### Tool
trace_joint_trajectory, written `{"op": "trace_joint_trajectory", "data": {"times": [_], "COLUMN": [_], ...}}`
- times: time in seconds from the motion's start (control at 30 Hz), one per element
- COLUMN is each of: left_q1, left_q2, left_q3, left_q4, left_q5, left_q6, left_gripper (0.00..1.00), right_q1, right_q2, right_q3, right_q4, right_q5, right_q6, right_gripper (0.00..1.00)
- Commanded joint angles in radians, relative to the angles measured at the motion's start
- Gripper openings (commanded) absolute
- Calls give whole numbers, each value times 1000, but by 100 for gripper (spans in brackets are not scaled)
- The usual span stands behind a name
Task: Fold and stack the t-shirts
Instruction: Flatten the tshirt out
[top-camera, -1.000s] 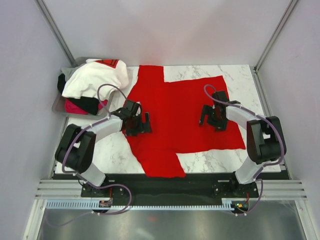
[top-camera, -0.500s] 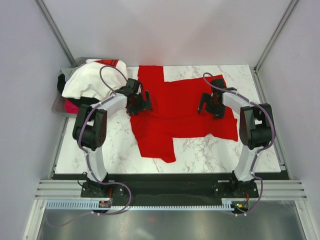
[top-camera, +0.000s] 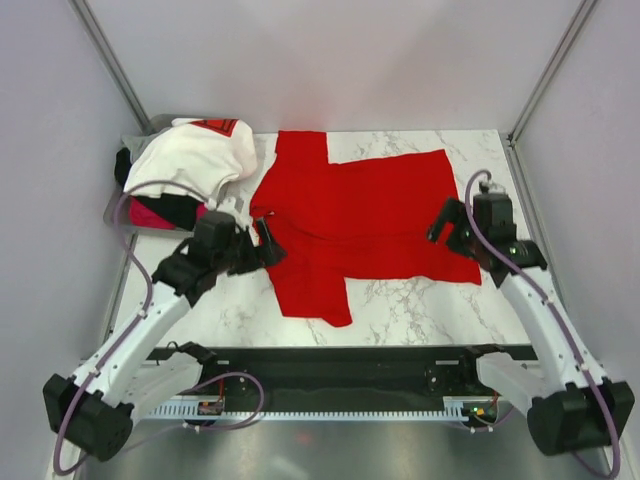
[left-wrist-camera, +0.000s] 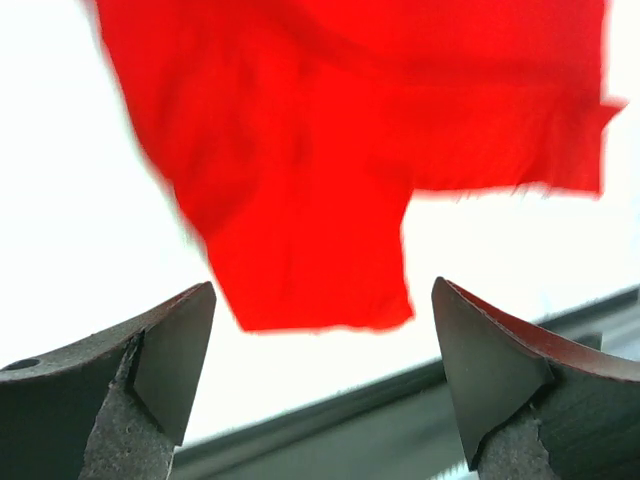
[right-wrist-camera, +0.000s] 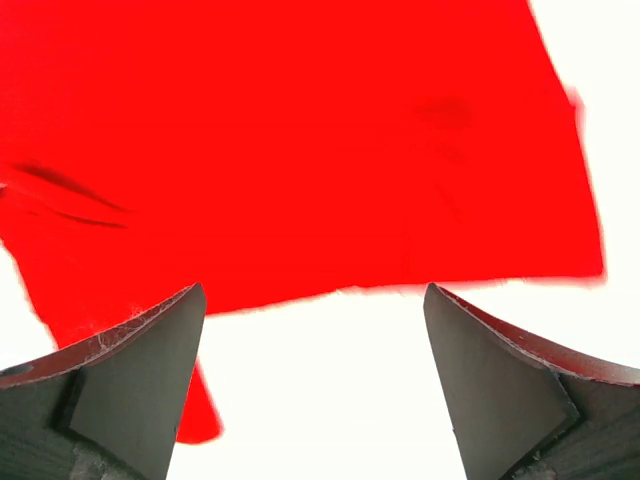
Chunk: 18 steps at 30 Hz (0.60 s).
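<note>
1. Right now both sets of fingers are spread wide with nothing between them. The left gripper (left-wrist-camera: 322, 320) shows its dark fingers (left-wrist-camera: 165, 375) well apart, with only cloth and bright tabletop in the gap. The right gripper (right-wrist-camera: 312, 310) is just as wide, its fingers (right-wrist-camera: 505, 390) bare.
2. Neither gripper grasps anything. The left one hovers just beside the left edge of the red t-shirt (top-camera: 365, 215), and the right one hangs over that shirt's right edge, close to the right edge of the tabletop (top-camera: 420, 305).
3. That red t-shirt lies across the middle of the tabletop. It looks flat but not tidy. One sleeve points to the far edge, a loose flap reaches towards the near edge, and creases run through the body.
4. At the far left corner sits the grey tray (top-camera: 113, 212), heaped with the rest. The white t-shirt (top-camera: 190, 158) is on top, crumpled, the black t-shirt (top-camera: 168, 208) sits under it, and the pink t-shirt (top-camera: 145, 214) peeks out at the bottom.
5. To my eye the job is barely begun. The red one is laid out and perhaps part-folded, but far from a neat packet.
6. Three shirts wait unfolded, and no stack exists yet.
</note>
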Motion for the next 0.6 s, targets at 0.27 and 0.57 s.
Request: {"op": "trace_joint_trajectory", "data": {"times": [0.27, 0.57], "left_q1": [-191, -206], "left_q2": [-119, 13], "left_q3": [-446, -527], "left_q4": [63, 276], "left_q5": [65, 65], "left_q6": [-356, -373], "left_gripper": [88, 77], "right_q1": [-96, -97], "right_q2": [-146, -112], "right_q3": [-301, -330], "right_q4": [-69, -24], "right_q5": [22, 52], "right_q6": [153, 218], "right_gripper": [98, 98]}}
